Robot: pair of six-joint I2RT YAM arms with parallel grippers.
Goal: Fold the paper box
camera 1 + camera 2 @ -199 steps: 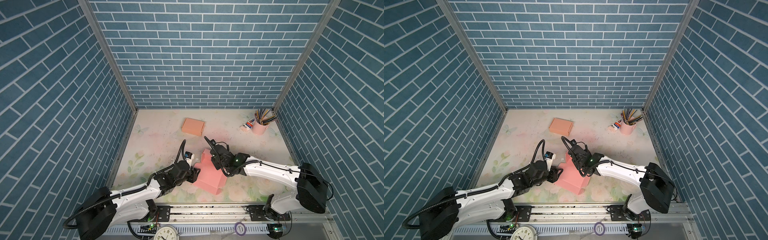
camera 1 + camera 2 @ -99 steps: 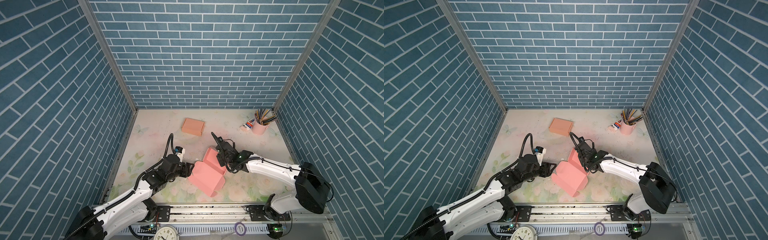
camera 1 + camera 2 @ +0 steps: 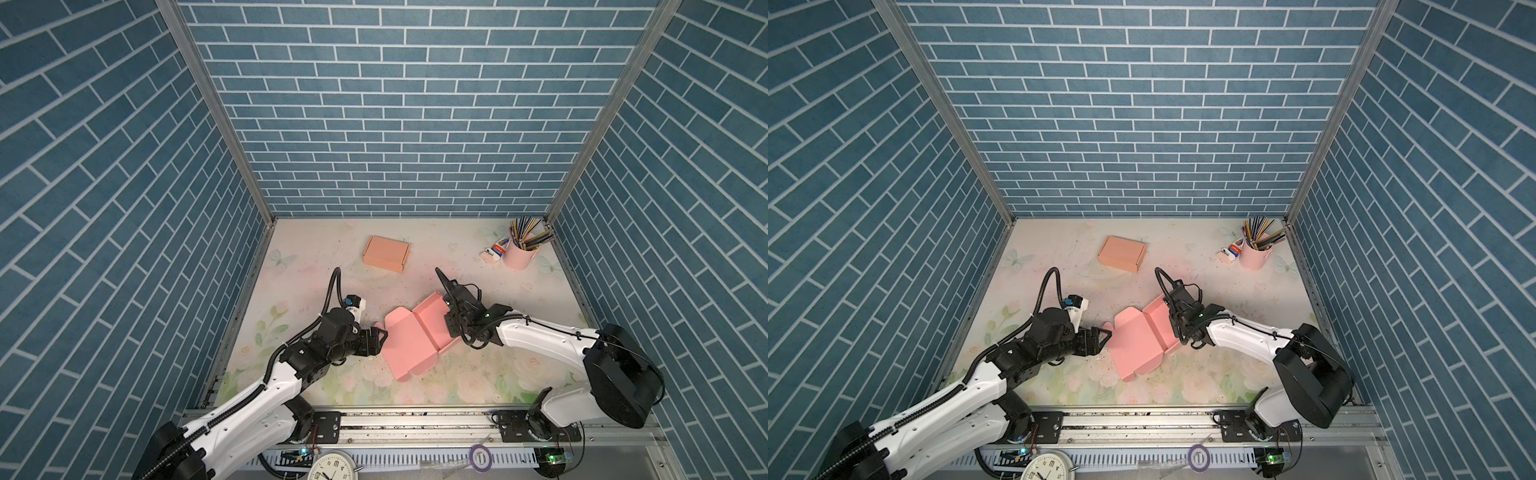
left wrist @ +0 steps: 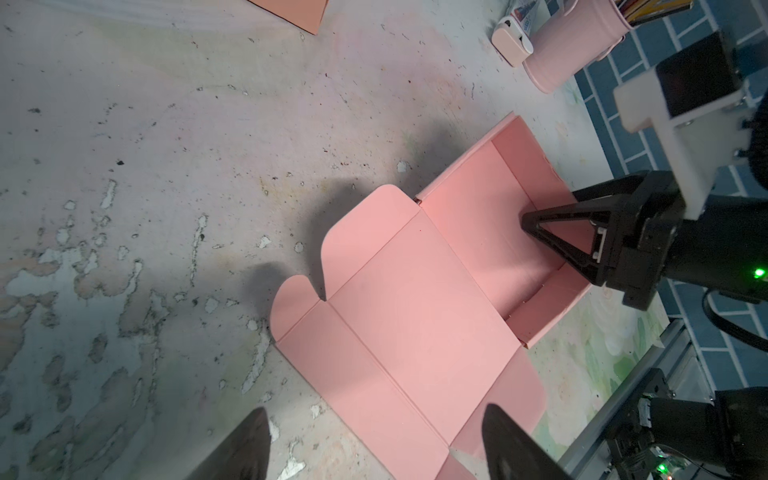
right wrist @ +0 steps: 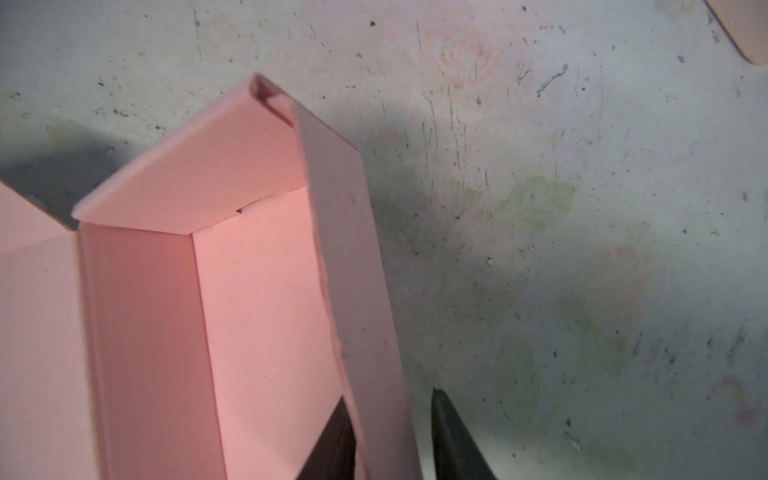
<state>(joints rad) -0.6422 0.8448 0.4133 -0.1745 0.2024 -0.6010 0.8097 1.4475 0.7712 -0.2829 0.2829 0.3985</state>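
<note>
The pink paper box [image 3: 415, 336] [image 3: 1138, 340] lies at mid-table. Its tray half stands with walls up on the right, and its lid [image 4: 399, 316] lies flat, spread toward the left front. My left gripper [image 3: 379, 341] [image 3: 1105, 341] [image 4: 376, 409] is open at the lid's left edge, holding nothing. My right gripper [image 3: 451, 330] [image 3: 1177, 334] [image 5: 388, 395] straddles the tray's right-hand wall [image 5: 353, 291]. One finger [image 5: 336, 440] sits inside against the wall. The outer finger [image 5: 449, 436] stands just off it, a slim gap showing.
A closed peach box [image 3: 386, 253] lies at the back middle. A pink cup of pencils [image 3: 519, 257] and a small white item [image 3: 492, 253] stand at the back right. Blue brick walls enclose three sides; a rail and a clock [image 3: 332, 467] run along the front.
My left gripper opened, let go of the lid and drew back to the left. The lid dropped from raised to flat. My right gripper's jaws narrowed around the tray wall.
</note>
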